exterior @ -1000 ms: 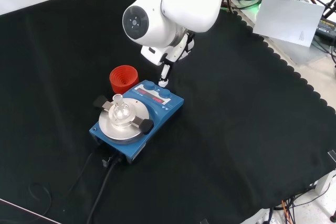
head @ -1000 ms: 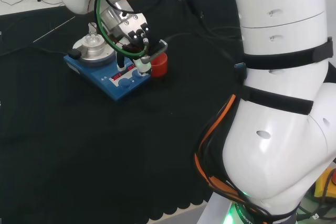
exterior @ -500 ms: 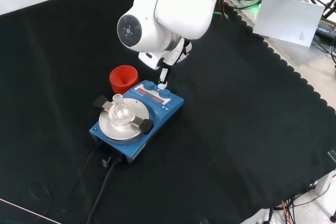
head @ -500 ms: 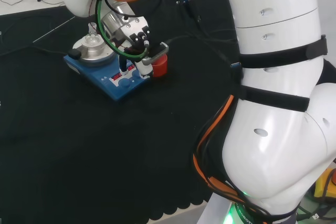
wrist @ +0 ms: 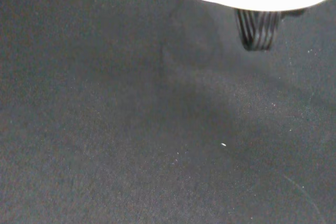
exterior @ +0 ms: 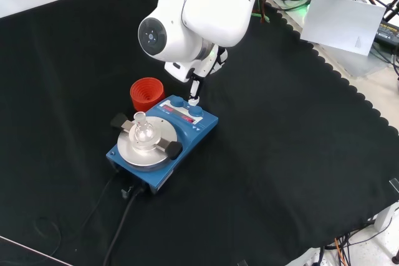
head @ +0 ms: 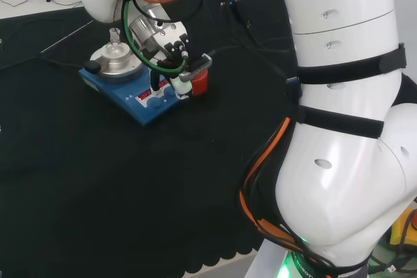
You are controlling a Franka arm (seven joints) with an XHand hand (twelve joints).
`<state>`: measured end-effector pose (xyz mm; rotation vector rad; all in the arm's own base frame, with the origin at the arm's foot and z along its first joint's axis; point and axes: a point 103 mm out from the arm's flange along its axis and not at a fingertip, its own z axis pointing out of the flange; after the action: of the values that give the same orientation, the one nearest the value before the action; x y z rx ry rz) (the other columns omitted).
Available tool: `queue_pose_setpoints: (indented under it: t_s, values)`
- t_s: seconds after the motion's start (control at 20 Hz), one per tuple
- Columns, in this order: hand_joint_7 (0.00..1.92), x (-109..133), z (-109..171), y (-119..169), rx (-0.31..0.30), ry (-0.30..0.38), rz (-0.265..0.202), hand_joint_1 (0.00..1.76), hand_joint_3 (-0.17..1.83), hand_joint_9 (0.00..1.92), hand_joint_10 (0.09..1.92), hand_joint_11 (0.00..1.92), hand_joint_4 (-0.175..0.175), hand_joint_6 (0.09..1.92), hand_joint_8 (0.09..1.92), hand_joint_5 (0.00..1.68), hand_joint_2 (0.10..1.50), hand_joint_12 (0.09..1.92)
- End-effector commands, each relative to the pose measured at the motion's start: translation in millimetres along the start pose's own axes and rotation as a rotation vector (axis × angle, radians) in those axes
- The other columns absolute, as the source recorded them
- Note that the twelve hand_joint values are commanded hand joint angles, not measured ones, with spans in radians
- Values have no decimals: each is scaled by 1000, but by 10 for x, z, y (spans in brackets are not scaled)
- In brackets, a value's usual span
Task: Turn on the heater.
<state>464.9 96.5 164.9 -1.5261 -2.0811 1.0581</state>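
Fingers (exterior: pixel 194 93): one black-and-white digit of the hand (head: pixel 171 56) extended straight down, tip at a blue knob on the control panel; others curled, gripping nothing. Blue rectangular heater (exterior: pixel 163 142) with round silver top plate: stands on the black-cloth desk (exterior: pixel 293 154), toward its middle in the front view; black cable leaves its near end. Small clear glass flask (exterior: pixel 141 130): upright on the plate. Red ribbed ring stand (exterior: pixel 146 93): just beside the heater, apart from the hand.

blue heater (exterior: pixel 187 130), silver plate (exterior: pixel 144 145); red ribbed ring (exterior: pixel 146 93); black cloth (exterior: pixel 299 154).
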Motion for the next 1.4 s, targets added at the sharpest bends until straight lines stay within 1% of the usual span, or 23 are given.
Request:
queue_pose_setpoints:
  t_s: [0.05,0.2,0.3,0.45,0.6,0.75,0.95,1.15,1.4]
  values:
    - [1692,6,24,15,4,1,-3,1559,1353,1820,1780,1605,10,87,1920,402,480,1589]
    - [1692,68,47,82,12,-2,-2,1559,1353,1820,1780,1605,11,87,1920,402,480,1589]
    - [1692,25,60,69,5,7,-9,1559,1354,1820,1780,1604,11,87,1920,402,480,1589]
    - [1691,28,63,83,10,2,-6,1559,1354,1819,1780,1604,11,87,1920,403,481,1589]
    - [1690,61,57,144,23,-3,-2,1560,1354,1819,1780,1604,11,87,1920,404,481,1590]
    - [1689,57,62,164,20,1,-5,1560,1355,1819,1780,1603,10,87,1920,407,481,1590]
    - [1690,111,75,213,27,-2,-7,1560,1355,1819,1780,1603,10,87,1920,409,483,1590]
    - [1691,71,35,170,15,8,-12,1560,1356,1819,1780,1602,9,87,1920,411,483,1590]
    - [1691,-9,-226,-56,-45,16,-2,1560,1357,1819,1780,1601,9,87,1920,418,483,1590]
